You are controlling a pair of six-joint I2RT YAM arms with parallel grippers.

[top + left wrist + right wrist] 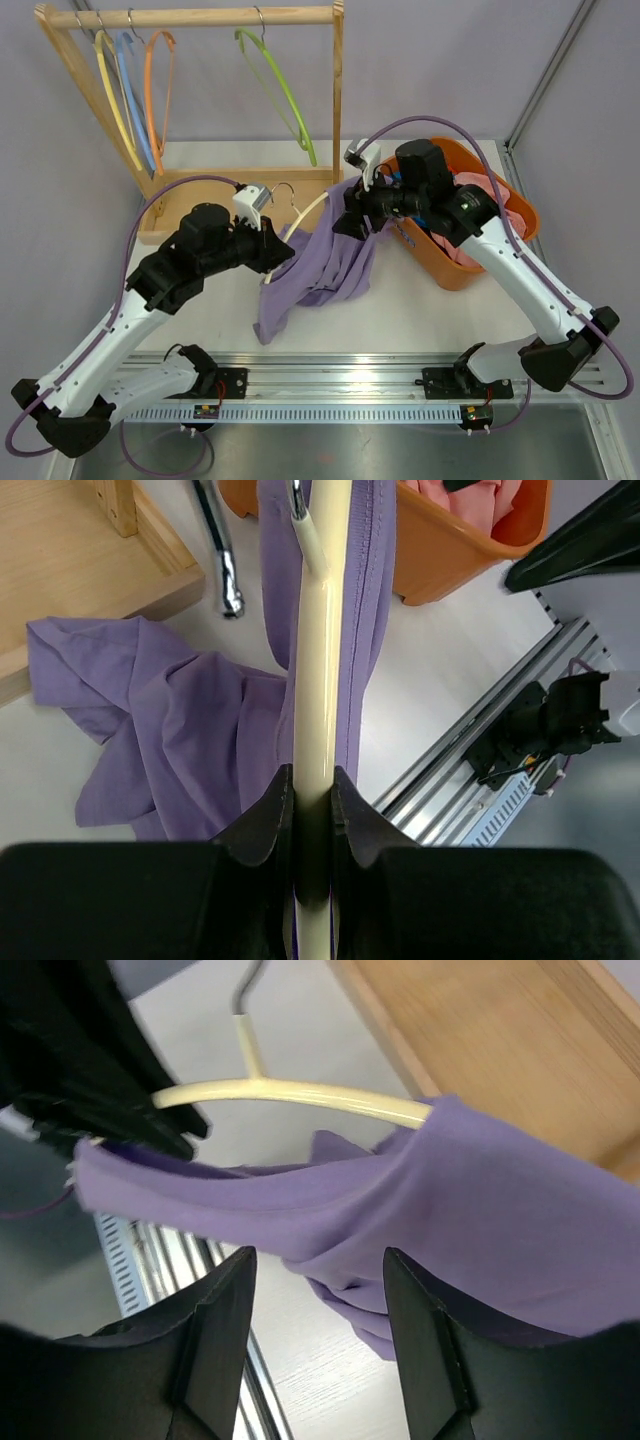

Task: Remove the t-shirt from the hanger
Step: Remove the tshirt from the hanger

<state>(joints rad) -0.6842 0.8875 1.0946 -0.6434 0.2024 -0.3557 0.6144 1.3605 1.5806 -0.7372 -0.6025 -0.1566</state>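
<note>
Left gripper (312, 790) pinches cream hanger (320, 660) arm. Right gripper (318, 1265) spread, empty; purple t-shirt (480, 1200) drapes hanger end just ahead of it, tail on table (420, 300). Hanger axis runs gripper to gripper.

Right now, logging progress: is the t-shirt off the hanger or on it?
Still on: the t-shirt covers one end of the hanger, which the left gripper clamps.

Colours: plain lilac cotton t-shirt (325, 262); cream plastic hanger (318, 680), silver metal hook (223, 568); orange plastic tub (450, 562); pink cloth (470, 498); pale wooden rack (200, 17); yellow plastic hanger (115, 106); orange plastic hanger (148, 100); lime-green plastic hanger (283, 92); white desk (420, 320).
</note>
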